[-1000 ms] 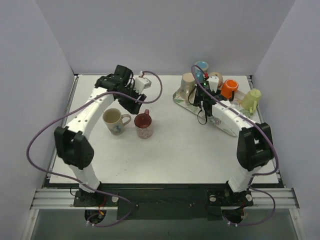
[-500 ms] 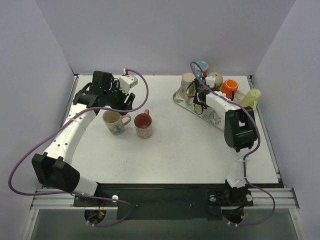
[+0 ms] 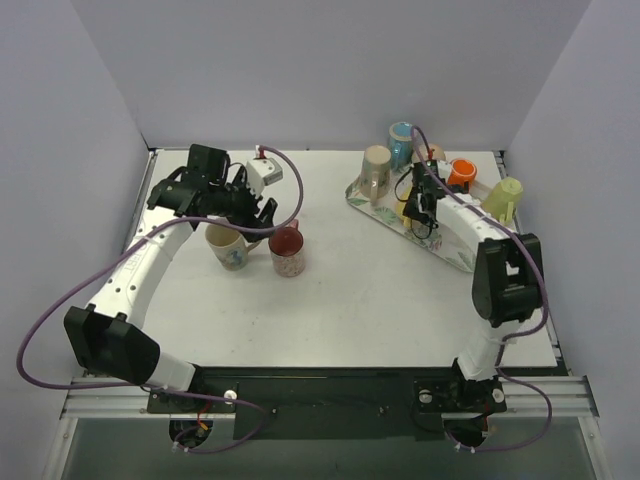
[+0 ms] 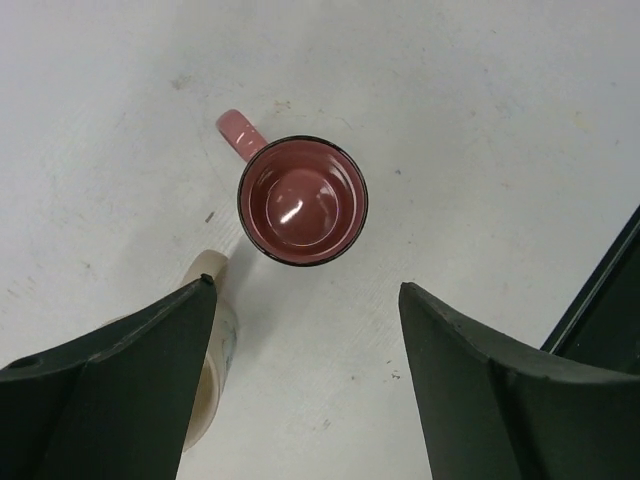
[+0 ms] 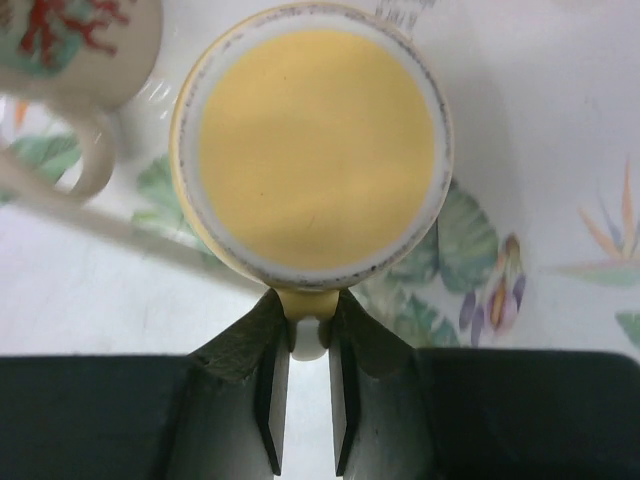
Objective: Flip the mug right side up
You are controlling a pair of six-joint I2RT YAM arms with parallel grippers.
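Left side, nearest: the cream mug [image 3: 228, 243] and the red mug [image 3: 288, 250] stand upright on the table [image 3: 350, 310], just beside each other. The left gripper [image 4: 305, 288] hangs above them with its jaws spread wide, holding nothing; in its wrist view the red mug's mouth lies between the two fingers.

Right side, farther back: the yellow mug [image 5: 315, 150] sits mouth-down on the floral tray [image 5: 540, 120], its flat base facing up. The right gripper [image 5: 308, 330] is directly beside it, jaws drawn narrow and clamped on the mug's handle [image 5: 308, 345]. A coral-patterned mug [image 5: 70, 40] stands just beside the yellow one. From above the yellow mug is largely hidden under the wrist, so whether it is clear of the tray cannot be told.

Beyond: a beige mug [image 3: 377, 172], a blue mug [image 3: 402, 140], an orange mug [image 3: 460, 172] and a pale green mug [image 3: 505, 198].

Against the frame a second ago: the left elbow has swung outward to the left; the red and cream mugs are unmoved; the right wrist has shifted slightly farther along the tray.
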